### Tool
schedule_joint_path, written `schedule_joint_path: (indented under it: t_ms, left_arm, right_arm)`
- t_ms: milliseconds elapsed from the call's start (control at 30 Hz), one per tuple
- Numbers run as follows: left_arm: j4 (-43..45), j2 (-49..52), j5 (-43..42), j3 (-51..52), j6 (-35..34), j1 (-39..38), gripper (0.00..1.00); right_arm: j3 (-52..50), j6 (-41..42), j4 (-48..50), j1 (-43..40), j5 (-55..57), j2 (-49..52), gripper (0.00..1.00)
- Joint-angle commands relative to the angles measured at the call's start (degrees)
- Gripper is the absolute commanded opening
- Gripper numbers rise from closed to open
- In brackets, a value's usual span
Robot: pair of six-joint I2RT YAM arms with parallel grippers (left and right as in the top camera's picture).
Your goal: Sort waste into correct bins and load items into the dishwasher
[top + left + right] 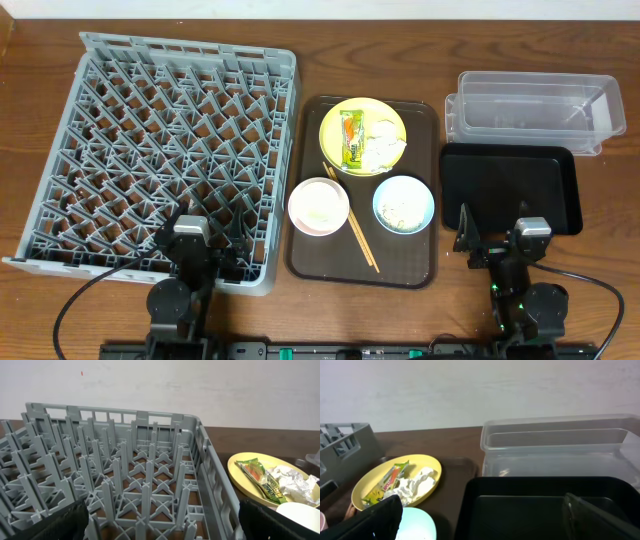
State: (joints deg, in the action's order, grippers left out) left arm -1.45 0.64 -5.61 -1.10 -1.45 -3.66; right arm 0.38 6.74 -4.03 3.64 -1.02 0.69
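Observation:
The grey dish rack (190,46) fills the left. The yellow plate (335,125) holds the green-and-orange wrapper (351,138) and crumpled paper (382,146). The pink bowl (318,207), the blue bowl (404,204) with rice scraps and the chopsticks (362,240) lie in front of it. The clear tub (535,105) and black tray (510,185) sit at the right. My left gripper (162,525) is open over the rack's near edge. My right gripper (485,520) is open at the black tray's (520,505) near edge. I cannot make out the white cup.
The plate, bowls and chopsticks rest on a brown serving tray (400,258) between the rack and the bins. The rack's right wall (215,475) stands next to the plate (240,471). A pale wall rises behind the table.

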Motion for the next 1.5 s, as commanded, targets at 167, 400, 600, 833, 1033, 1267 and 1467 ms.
schedule_joint_path:
  t_ms: [167,400,600,833,1033,1267,1467]
  left_arm:
    - [-2.0,-0.4,-1.2,0.9,0.4,-0.2,0.96]
    - [-2.0,-0.4,-1.2,0.9,0.4,-0.2,0.96]
    - [-1.9,-0.4,-1.2,0.9,0.4,-0.2,0.96]
    - [-2.9,-0.3,-1.6,0.0,-3.6,-0.2,0.96]
    - [-14.8,3.9,2.0,-9.2,-3.5,-0.2,0.96]
    - [-27.6,17.4,3.6,-24.3,-3.5,-0.2,0.96]
    - [-40.7,30.3,3.5,-36.8,-3.5,-0.2,0.96]
  right_arm:
    - [-0.1,-0.6,-0.2,0.5,0.6,-0.2,0.99]
    - [-0.1,-0.6,-0.2,0.5,0.6,-0.2,0.99]
    - [-0.1,-0.5,-0.3,0.5,0.3,-0.2,0.99]
    - [0.3,2.3,2.2,0.5,-3.1,-0.2,0.99]
    - [5.8,2.3,0.9,0.5,-3.1,4.2,0.99]
    - [21.5,2.2,-1.7,0.5,-6.1,24.1,0.99]
    - [44.0,-4.0,-12.1,0.5,-16.2,49.1,0.99]
